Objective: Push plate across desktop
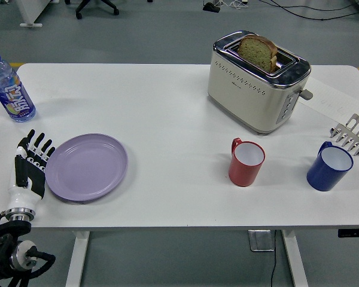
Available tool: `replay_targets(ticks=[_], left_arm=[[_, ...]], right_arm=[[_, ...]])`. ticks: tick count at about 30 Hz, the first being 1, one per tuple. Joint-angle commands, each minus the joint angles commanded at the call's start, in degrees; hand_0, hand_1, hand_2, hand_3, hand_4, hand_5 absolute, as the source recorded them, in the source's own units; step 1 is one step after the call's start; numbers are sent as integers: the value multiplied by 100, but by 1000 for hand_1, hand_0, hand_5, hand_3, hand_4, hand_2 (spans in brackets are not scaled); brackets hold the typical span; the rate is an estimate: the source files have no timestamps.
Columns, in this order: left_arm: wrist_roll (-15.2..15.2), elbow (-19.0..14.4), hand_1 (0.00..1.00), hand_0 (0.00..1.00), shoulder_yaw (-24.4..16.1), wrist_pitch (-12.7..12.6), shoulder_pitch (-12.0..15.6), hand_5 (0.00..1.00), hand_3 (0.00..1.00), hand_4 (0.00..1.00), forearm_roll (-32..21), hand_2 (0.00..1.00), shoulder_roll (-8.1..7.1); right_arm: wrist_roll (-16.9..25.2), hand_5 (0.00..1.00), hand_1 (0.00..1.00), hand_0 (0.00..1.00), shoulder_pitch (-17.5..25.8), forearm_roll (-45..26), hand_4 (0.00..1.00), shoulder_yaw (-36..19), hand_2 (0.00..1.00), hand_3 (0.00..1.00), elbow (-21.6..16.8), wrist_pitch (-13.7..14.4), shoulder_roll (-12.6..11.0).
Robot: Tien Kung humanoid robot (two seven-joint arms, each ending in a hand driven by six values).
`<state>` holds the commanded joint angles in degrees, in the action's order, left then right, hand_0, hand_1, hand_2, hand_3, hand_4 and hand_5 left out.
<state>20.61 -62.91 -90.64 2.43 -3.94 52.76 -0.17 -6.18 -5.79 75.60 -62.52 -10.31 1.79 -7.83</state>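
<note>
One left hand, fingers spread, against purple plate; bottle label unreadable.

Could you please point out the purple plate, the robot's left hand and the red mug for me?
purple plate (87, 167), head view, on the middle of its flat well.
left hand (29, 169), head view, on the back of the hand.
red mug (244, 168), head view, on its outer wall.

The left hand has five black fingers with pale segments between the joints, a white back and a ribbed silver wrist ring. Below it the arm is black, with a round metal joint and black cables.
</note>
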Motion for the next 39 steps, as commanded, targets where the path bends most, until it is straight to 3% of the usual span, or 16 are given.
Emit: replay_targets(ticks=[39], left_arm=[[345, 150, 917, 887, 924, -129, -133, 998, 993, 511, -358, 963, 17]], right_arm=[[5, 315, 565, 633, 58, 34, 168, 46, 658, 612, 0, -25, -15]])
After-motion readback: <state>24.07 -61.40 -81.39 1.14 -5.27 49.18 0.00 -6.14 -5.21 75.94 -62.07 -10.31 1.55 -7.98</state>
